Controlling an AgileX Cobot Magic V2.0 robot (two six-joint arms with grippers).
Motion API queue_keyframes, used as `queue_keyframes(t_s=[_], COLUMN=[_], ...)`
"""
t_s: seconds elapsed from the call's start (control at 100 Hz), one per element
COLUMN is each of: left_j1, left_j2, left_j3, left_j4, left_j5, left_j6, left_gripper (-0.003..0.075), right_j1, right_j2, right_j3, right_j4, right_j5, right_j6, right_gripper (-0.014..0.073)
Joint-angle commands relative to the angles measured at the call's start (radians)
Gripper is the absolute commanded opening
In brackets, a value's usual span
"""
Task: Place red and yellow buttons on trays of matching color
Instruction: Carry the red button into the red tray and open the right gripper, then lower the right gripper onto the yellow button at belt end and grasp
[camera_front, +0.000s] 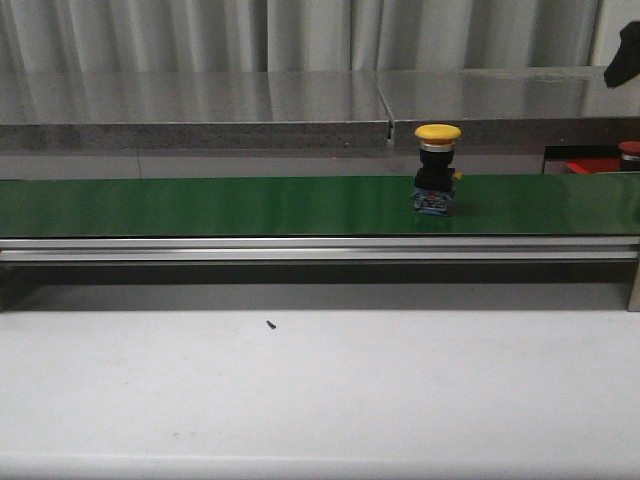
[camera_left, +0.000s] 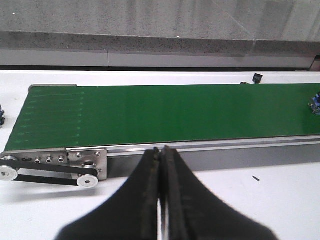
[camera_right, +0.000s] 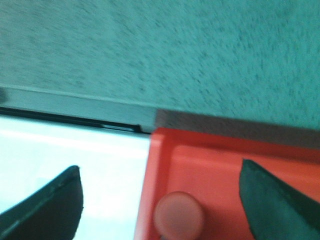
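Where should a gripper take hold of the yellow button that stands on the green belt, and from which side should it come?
Probably from above, closing on the dark body just under the cap. The yellow button stands upright on the green belt, and its yellow cap is wider than the body, so the cap would likely stop it from slipping down. Nothing stands close beside it.

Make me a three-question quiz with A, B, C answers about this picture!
1. Where does the yellow-capped push button stand?
A. on the long green belt
B. in a yellow tray
C. on the white tabletop

2. What colour is the flat plastic tray under the right gripper?
A. blue
B. red
C. yellow

3. How are the left gripper fingers?
A. wide apart
B. holding a button
C. pressed together, empty

Answers: 1 A, it stands upright on the belt. 2 B, tray is bright red. 3 C, no gap shows.
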Motion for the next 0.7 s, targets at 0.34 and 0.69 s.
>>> queue_keyframes(t_s=[0.34,0.69], left_j1=[-0.007,-0.007], left_j2=[0.003,0.003], left_j3=[-0.029,-0.029], left_j4=[-0.014,-0.014], left_j5=[-0.067,-0.067], left_j6=[-0.001,-0.001], left_gripper=[-0.0019,-0.0019], right_j1=[-0.007,-0.007], right_j2=[-0.321,-0.549], right_j3=[-0.014,0.304], right_j4=[-0.171,-0.233], right_j5=[0.295,0.325], right_j6=[0.133,0.155], right_gripper=[0.0611,0.0611])
